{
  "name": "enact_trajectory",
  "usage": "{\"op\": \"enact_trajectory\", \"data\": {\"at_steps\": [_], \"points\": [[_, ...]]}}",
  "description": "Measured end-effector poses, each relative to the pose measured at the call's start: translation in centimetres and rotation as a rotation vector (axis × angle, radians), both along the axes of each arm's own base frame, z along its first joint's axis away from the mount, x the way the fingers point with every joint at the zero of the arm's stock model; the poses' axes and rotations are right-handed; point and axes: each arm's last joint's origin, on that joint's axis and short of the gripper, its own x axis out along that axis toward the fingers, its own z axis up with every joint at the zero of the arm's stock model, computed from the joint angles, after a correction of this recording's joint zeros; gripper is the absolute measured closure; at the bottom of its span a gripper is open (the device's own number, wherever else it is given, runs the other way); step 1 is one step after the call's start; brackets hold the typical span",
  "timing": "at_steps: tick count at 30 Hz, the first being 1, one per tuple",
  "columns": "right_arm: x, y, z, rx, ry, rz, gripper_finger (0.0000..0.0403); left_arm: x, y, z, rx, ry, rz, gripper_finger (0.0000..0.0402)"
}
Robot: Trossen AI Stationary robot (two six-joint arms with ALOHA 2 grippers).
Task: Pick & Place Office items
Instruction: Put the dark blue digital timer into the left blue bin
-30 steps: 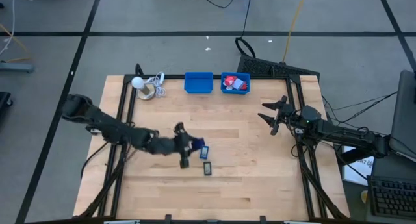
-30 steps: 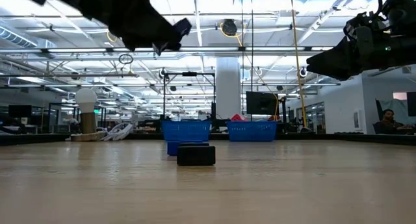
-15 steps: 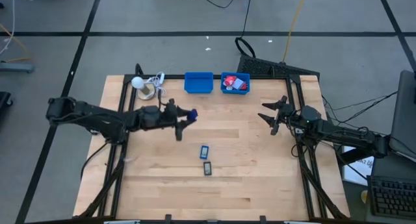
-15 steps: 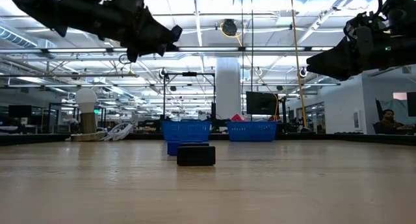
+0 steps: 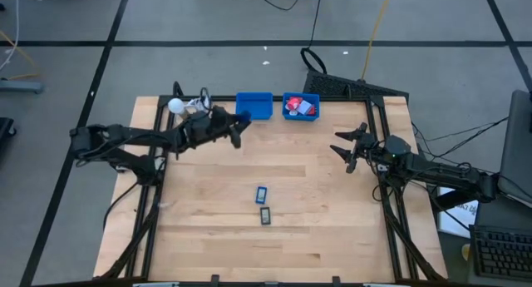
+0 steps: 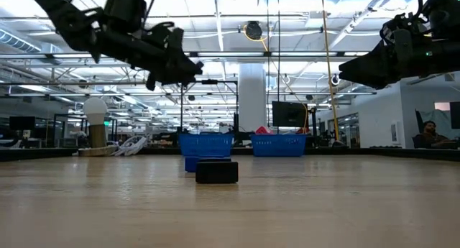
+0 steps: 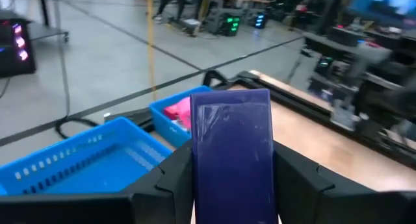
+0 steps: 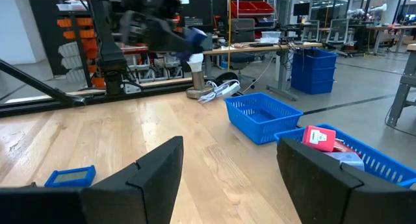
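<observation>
Two bins sit adjoining; the left claw, closed on a dark blue rectangle, hovers just short of the emptier one. Release too early likely drops it outside the rim. Right claw waits open, well clear.

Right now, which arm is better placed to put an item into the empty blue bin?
Left: its gripper already holds a dark blue rectangle beside the empty bin. The right gripper is open and empty.
</observation>
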Motion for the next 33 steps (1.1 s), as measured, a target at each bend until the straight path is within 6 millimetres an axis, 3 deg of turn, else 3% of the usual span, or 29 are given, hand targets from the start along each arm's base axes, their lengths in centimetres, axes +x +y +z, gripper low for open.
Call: {"op": "enact_trajectory", "data": {"at_steps": [8,12,20,29,33], "points": [[0.0,0.0,0.0,0.000,0.000,0.000,0.0165,4.4,4.2,-0.7,0.014,0.092,0.047,0.0247],[0.0,0.0,0.0,0.000,0.000,0.000,0.0165,5.6,6.7,-1.0,-0.013,0.109,0.142,0.0247],[0.0,0.0,0.0,0.000,0.000,0.000,0.0165,5.0,9.2,-2.6,-0.183,0.163,0.290,0.0242],[0.0,0.0,0.0,0.000,0.000,0.000,0.0165,4.5,9.6,-2.8,-0.245,0.123,0.433,0.0237],[0.0,0.0,0.0,0.000,0.000,0.000,0.0165,4.6,9.8,-3.8,-0.257,0.152,0.489,0.0238]]}}
